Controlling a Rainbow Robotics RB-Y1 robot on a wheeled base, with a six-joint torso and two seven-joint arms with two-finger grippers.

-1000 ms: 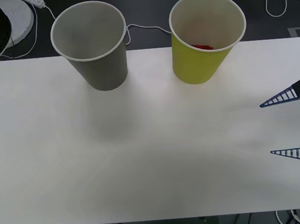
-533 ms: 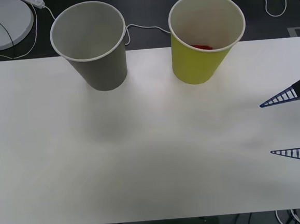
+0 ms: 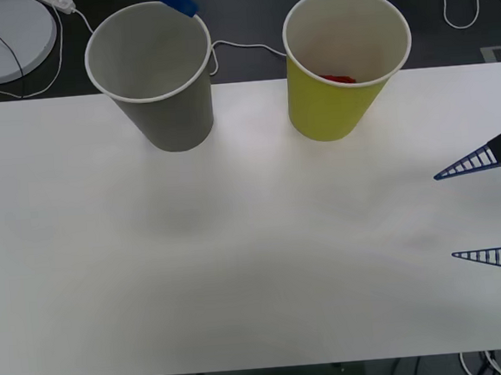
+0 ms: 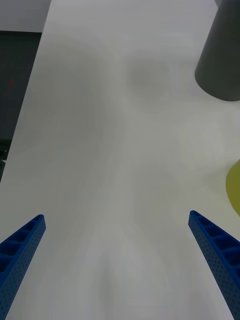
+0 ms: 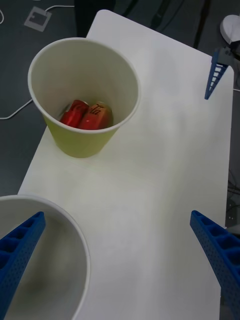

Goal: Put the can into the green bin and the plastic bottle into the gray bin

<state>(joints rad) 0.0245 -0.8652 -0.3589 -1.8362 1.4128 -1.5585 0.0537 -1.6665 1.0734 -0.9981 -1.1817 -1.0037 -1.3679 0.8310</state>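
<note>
Your left gripper (image 5: 120, 265), fingers spread and empty, hangs over the gray bin (image 3: 150, 74); two cans (image 5: 84, 114) lie inside the green bin (image 3: 347, 61). Descending, a finger could catch the rim and tip it. Right gripper (image 3: 486, 209) idles open

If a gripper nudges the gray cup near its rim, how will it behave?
The gray bin looks like tall, tapered paper with a narrow base, so it would likely tip. It appears empty, so probably light and quick to slide on the smooth table.
</note>
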